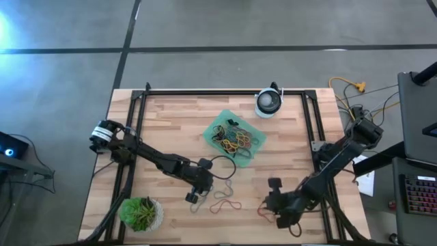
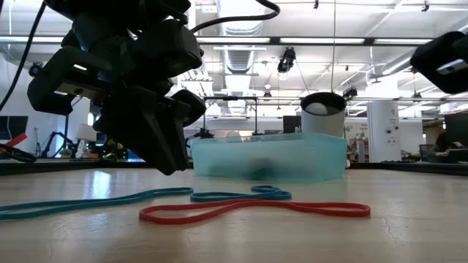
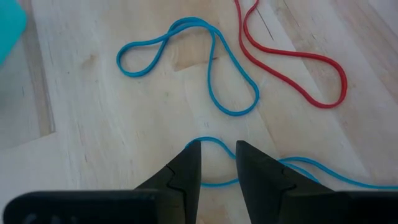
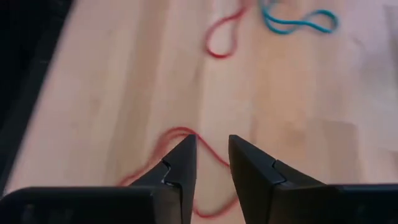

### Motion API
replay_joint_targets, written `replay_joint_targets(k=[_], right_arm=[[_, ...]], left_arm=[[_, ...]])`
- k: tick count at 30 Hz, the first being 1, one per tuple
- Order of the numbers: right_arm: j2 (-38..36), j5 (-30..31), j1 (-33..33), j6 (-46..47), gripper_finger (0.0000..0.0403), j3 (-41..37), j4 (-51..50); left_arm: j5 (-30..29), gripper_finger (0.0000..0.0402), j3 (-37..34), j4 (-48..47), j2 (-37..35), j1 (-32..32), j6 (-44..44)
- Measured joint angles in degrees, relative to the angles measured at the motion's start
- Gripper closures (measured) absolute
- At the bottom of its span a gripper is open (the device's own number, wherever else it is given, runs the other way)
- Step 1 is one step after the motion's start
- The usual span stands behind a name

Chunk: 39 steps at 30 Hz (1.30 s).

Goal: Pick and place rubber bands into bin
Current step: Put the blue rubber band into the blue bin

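The mint-green bin [image 1: 254, 145] sits at the table's middle far part and holds several coloured rubber bands [image 1: 231, 137]. On the bare wood near the front lie a blue band [image 3: 186, 62] and a red band [image 3: 292, 68], seen flat in the low view as blue band [image 2: 95, 201] and red band [image 2: 256, 210]. My left gripper [image 3: 217, 155] is open, tilted down, with a second blue band's loop [image 3: 208, 142] under the gap between its fingertips. My right gripper [image 4: 211, 146] is open over another red band [image 4: 177, 134] near the front right.
A round white-and-black device [image 1: 268, 102] stands beyond the bin at the far edge. A green potted plant [image 1: 141, 213] sits at the near left corner. Black rails [image 1: 314, 123] frame the table's sides. A blue band and a red band lie between the two grippers.
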Motion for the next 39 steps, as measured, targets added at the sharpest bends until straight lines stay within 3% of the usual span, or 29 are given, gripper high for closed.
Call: replay_joint_targets(k=[4,14,22,35,39], right_arm=[[0.0,-0.11,0.28,-0.06,0.0322,-2.63,4.5],[0.0,0.07,0.23,0.1,0.033,-3.26,5.02],[0.0,0.09,0.23,0.22,0.0323,-3.26,5.26],[-0.02,0.18,0.23,0.18,0.0331,-3.26,6.03],[-0.02,0.21,0.23,0.24,0.0326,-3.28,6.04]], left_arm=[[0.05,0.0317,0.0,-0.04,0.0,-0.01,0.0],[1.29,0.0317,0.0,-0.03,0.0,-0.1,-0.1],[-3.82,0.0317,0.95,-2.6,-0.07,-0.1,-10.36],[-6.27,0.0317,1.67,-2.53,3.45,-0.73,-10.81],[-5.96,0.0317,3.01,-5.2,4.42,-0.31,-14.95]])
